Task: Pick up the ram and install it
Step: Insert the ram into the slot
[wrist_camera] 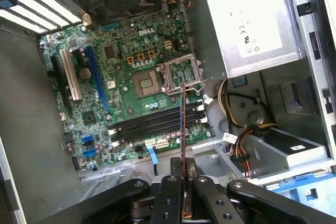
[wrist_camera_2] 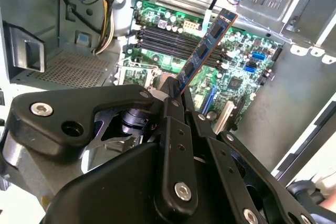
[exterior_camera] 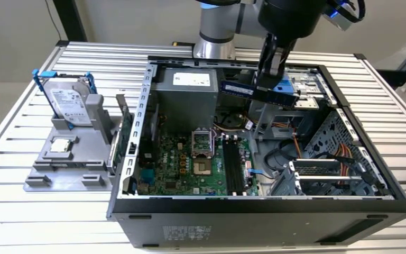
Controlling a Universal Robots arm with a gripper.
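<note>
End effector pinched the ram near its middle, holding it clear above the motherboard, well apart from its black memory slots.

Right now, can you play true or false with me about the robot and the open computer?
1. The gripper is holding the ram. True.
2. The ram is already pushed into one of the memory slots. False: the gripper holds it up in the air over the open computer case, and the black slots look empty.
3. The hard drive stands upright in the gray holder, outside the case. True.
4. The processor chip sits on the green board inside the case. False: it lies on the gray holder, below the hard drive in the exterior view.
</note>
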